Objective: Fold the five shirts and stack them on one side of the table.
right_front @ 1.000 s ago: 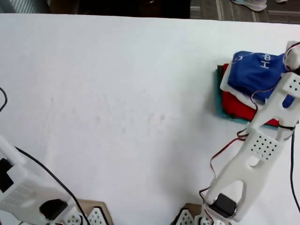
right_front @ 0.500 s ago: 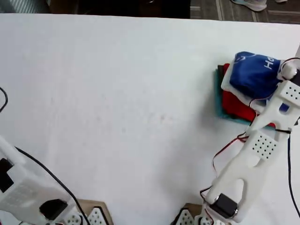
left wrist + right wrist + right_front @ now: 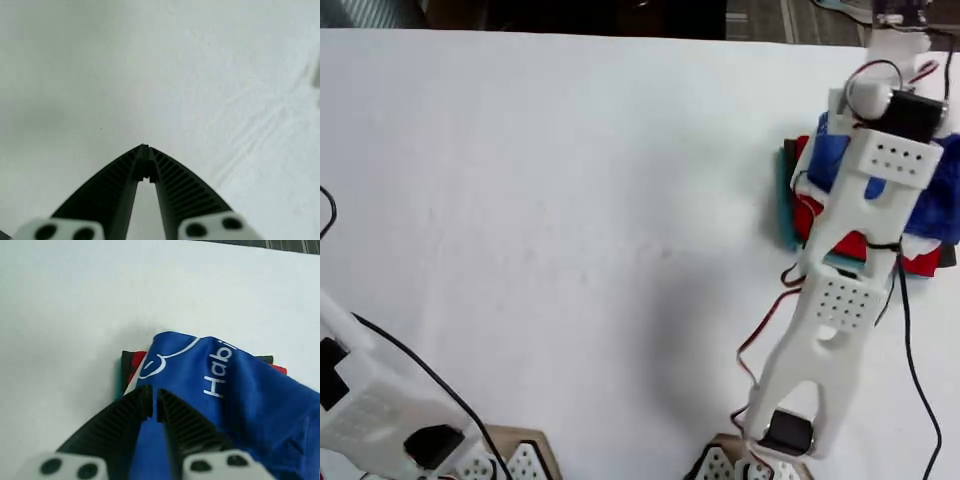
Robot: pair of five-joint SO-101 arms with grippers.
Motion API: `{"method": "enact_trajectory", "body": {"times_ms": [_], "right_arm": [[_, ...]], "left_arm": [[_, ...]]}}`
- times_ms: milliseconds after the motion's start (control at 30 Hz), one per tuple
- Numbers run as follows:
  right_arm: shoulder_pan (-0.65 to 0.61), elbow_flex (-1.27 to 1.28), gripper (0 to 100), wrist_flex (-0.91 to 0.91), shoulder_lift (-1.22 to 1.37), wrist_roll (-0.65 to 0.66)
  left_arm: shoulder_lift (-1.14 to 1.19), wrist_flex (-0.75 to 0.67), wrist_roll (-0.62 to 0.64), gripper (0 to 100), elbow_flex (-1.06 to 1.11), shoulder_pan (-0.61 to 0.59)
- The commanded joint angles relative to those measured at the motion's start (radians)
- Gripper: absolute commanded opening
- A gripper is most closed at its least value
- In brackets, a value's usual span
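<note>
A stack of folded shirts (image 3: 810, 215) sits at the right edge of the white table (image 3: 570, 200), toward its far side, with the right arm (image 3: 840, 300) stretched over it from the near edge. The blue shirt (image 3: 240, 390) lies on top, rumpled rather than flat, its white lettering facing up. Under it the red shirt (image 3: 823, 222) shows, and the teal shirt (image 3: 785, 215) lines the stack's edge nearest the table's middle. In the right wrist view the right gripper (image 3: 154, 401) hangs over the blue shirt's left part. Its black ridged jaws are drawn almost together, leaving a thin slit with blue cloth showing behind it. Whether any fabric is pinched at the tips cannot be told. Red and black wires (image 3: 765, 320) loop along the right arm. The left arm (image 3: 370, 410) sits at the table's near left corner, well apart from the stack, with a black cable (image 3: 410, 365) trailing beside it. The left gripper (image 3: 144, 167) points at bare white tablecloth, its jaws closed tip to tip and holding nothing. Two arm bases (image 3: 510, 460) stand at the near edge.
</note>
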Motion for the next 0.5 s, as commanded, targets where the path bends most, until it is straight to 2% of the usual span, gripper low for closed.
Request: {"method": "enact_trajectory", "body": {"times_ms": [0,233,467], "right_arm": [[-0.019,0.061,2.0,0.022,-0.11,0.006],[0.007,0.069,2.0,0.01,-0.062,0.04],[0.185,0.069,2.0,-0.329,0.091,0.069]], "left_arm": [[-0.058,-0.014,-0.002,3,-0.047,0.005],[-0.058,-0.014,-0.002,3,-0.048,0.009],[-0.058,-0.011,-0.002,3,-0.048,0.003]]}}
